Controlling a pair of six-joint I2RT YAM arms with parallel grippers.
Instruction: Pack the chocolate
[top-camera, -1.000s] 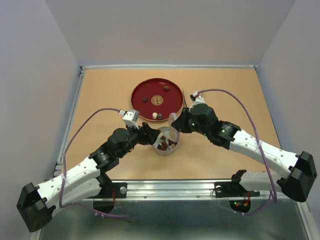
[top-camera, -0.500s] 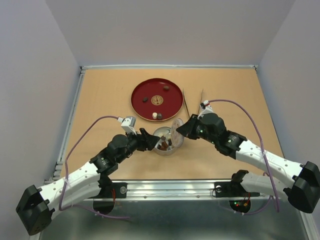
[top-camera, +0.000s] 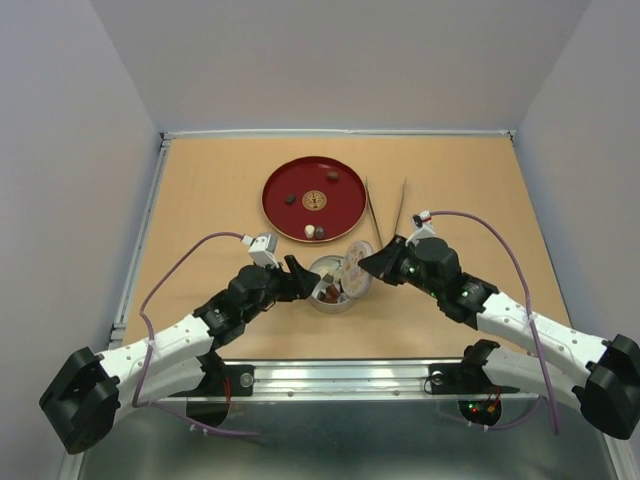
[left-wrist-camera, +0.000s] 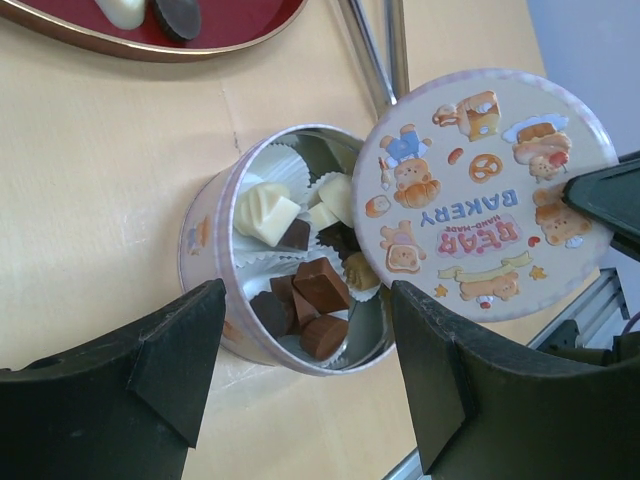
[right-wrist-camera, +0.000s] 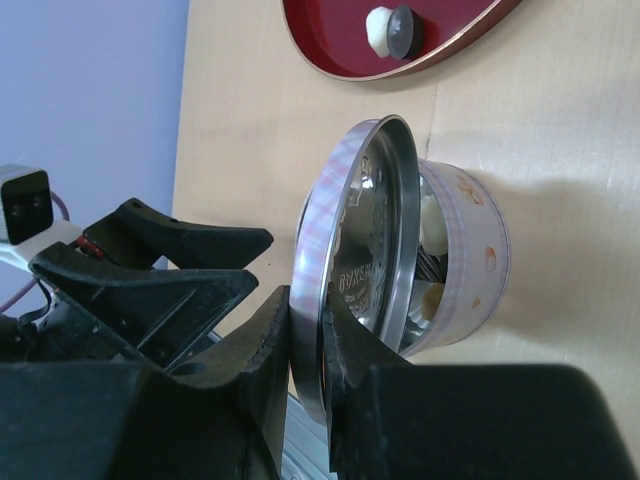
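Observation:
The round tin (top-camera: 328, 290) stands open on the table with brown and cream chocolate pieces (left-wrist-camera: 305, 290) in white paper cups. My right gripper (top-camera: 368, 264) is shut on the rim of the tin's lid (top-camera: 355, 268). It holds the lid tilted over the tin's right edge, and the grip on the rim shows in the right wrist view (right-wrist-camera: 308, 360). My left gripper (left-wrist-camera: 310, 385) is open and empty, with its fingers on either side of the tin's near wall and apart from it. Four more chocolate pieces (top-camera: 315, 232) lie on the red plate (top-camera: 345, 205).
Long metal tongs (top-camera: 372, 210) lie on the table right of the red plate, just behind the tin. The table's near metal edge (top-camera: 340, 375) runs close behind both arms. The lid's picture side (left-wrist-camera: 485, 190) faces the left wrist camera.
My right gripper has carried the lid towards the near edge and down, from upright beside the tin to tilted over its right edge. The tongs now show. My left gripper moved down.

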